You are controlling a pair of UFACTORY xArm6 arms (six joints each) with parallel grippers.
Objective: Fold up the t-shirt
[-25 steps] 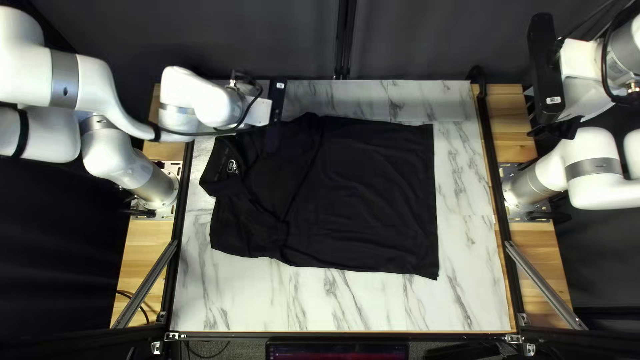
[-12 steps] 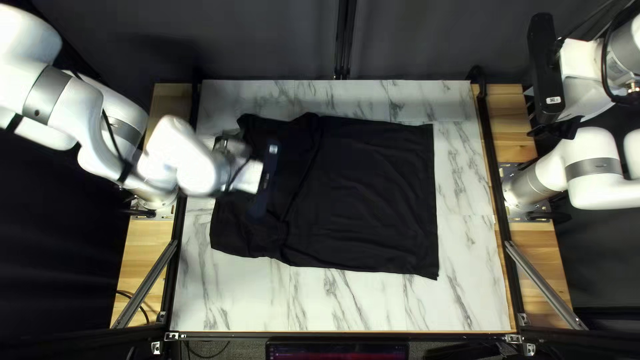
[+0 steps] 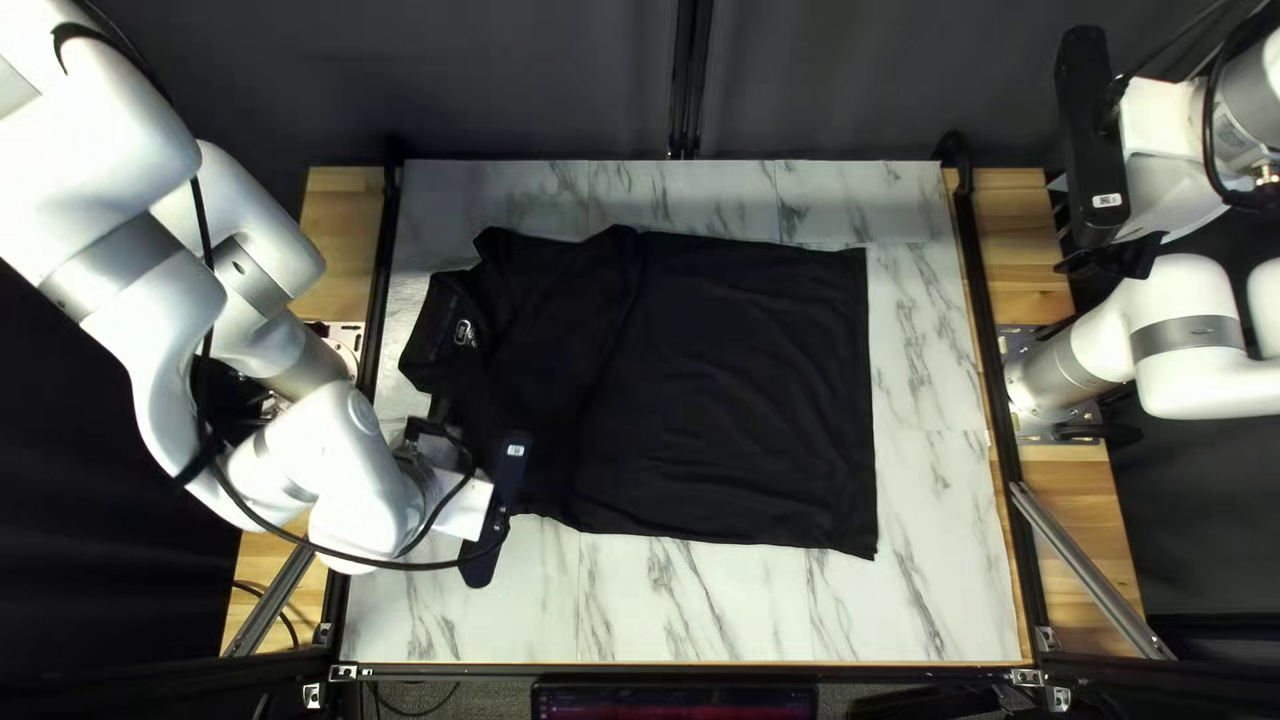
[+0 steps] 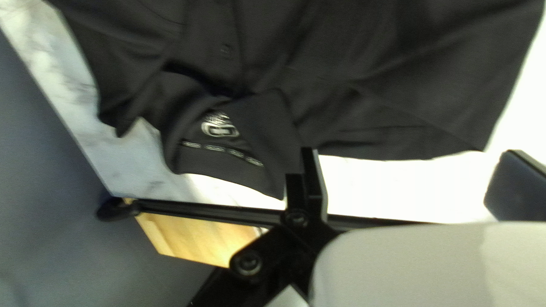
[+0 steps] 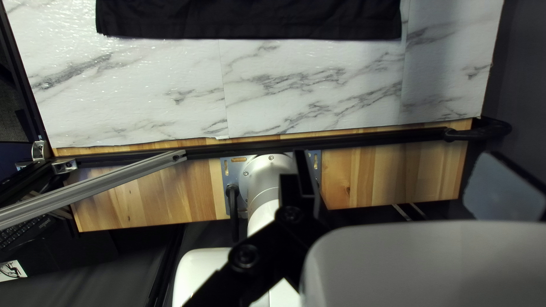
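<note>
T-shirt (image 3: pixel 734 387), black, lies spread on the marbled tabletop (image 3: pixel 747 614), its collar (image 3: pixel 430 334) toward my left arm's base and its hem (image 3: pixel 875 440) facing my right arm's. My left claw (image 3: pixel 494 514) hangs by the sleeve at the tabletop's near side, released, fingers wide apart. My right claw (image 3: pixel 1099 154), also released, is well apart from the cloth, beyond the hem.
</note>
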